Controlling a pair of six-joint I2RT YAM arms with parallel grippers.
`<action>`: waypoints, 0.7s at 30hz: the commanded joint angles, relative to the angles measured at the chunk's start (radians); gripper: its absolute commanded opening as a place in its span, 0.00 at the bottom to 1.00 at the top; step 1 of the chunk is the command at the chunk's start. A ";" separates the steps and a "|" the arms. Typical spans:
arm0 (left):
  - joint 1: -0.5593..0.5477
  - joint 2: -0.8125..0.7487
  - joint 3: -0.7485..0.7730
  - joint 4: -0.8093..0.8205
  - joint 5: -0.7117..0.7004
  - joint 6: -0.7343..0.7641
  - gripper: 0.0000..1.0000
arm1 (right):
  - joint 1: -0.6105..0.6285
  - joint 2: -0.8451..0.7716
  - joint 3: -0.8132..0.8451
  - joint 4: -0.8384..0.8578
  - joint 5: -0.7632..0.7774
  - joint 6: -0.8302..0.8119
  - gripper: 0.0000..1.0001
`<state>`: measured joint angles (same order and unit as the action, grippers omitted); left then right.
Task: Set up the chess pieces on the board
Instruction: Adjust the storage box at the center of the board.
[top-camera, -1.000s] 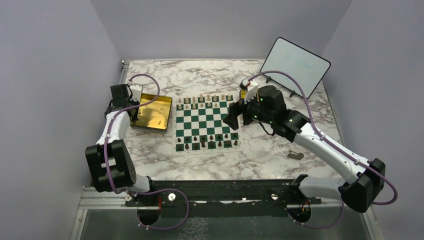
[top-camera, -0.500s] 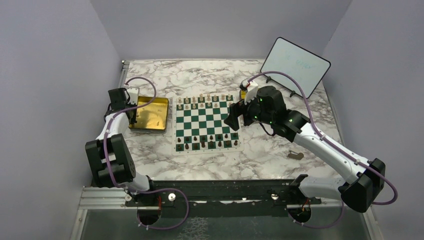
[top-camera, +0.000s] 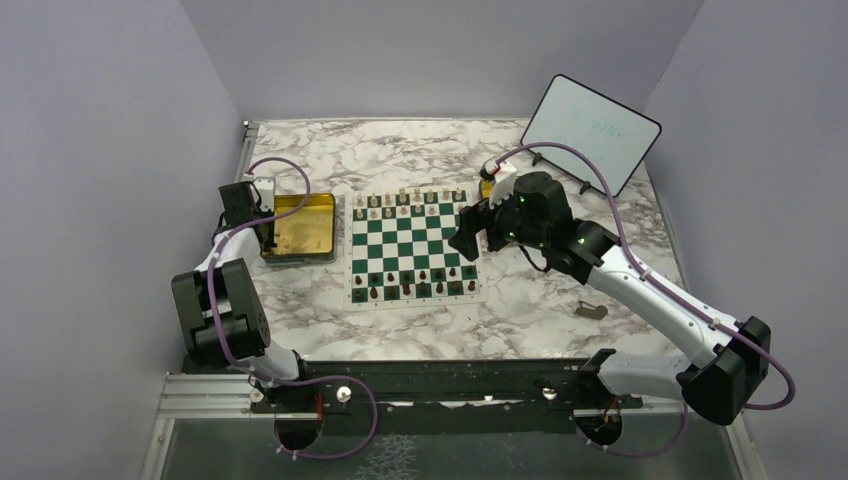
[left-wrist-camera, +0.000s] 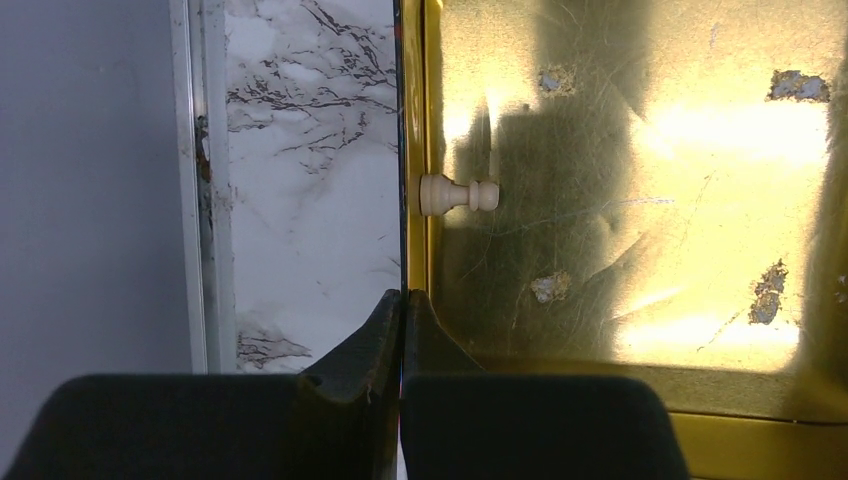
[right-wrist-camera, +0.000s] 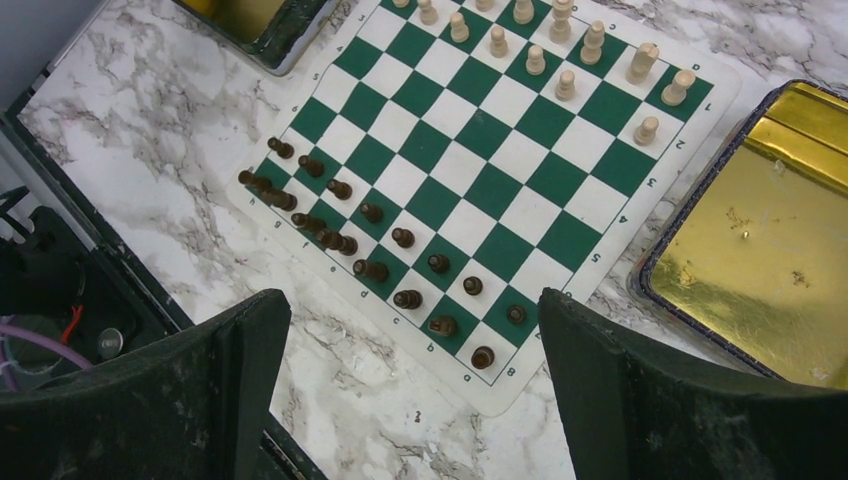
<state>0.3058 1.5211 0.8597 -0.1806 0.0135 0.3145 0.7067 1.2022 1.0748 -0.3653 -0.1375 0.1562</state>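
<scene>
The board (top-camera: 412, 245), a green and white checked mat, lies mid-table. Cream chess pieces (top-camera: 410, 200) fill its far rows and dark brown ones (top-camera: 410, 283) its near rows. In the right wrist view the board (right-wrist-camera: 470, 150) shows cream pieces (right-wrist-camera: 594, 42) and dark pieces (right-wrist-camera: 403, 237). My right gripper (right-wrist-camera: 410, 300) hangs open and empty above the board's right side. One cream pawn (left-wrist-camera: 458, 194) lies on its side in the left gold tray (left-wrist-camera: 640, 200). My left gripper (left-wrist-camera: 403, 296) is shut on that tray's thin left wall.
A second gold tray (right-wrist-camera: 770, 250) sits off the board's far right corner, mostly hidden behind my right gripper from above. A tilted whiteboard (top-camera: 590, 132) stands at the back right. A small grey object (top-camera: 592, 311) lies on the marble near the right arm.
My left arm has moved down, and the gold tray in its grip has turned slightly. The right arm has not moved.
</scene>
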 joint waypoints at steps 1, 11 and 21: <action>0.006 0.025 0.006 0.062 0.023 -0.058 0.00 | 0.001 0.001 0.009 -0.003 0.027 -0.007 1.00; 0.004 0.025 -0.005 0.058 0.063 -0.099 0.22 | 0.000 0.001 -0.004 -0.021 0.054 -0.010 1.00; 0.004 -0.046 0.046 0.039 0.099 -0.185 0.99 | 0.000 -0.016 -0.036 0.000 0.048 0.060 1.00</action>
<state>0.3058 1.5387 0.8593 -0.1471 0.0704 0.1806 0.7067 1.2003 1.0584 -0.3683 -0.1127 0.1730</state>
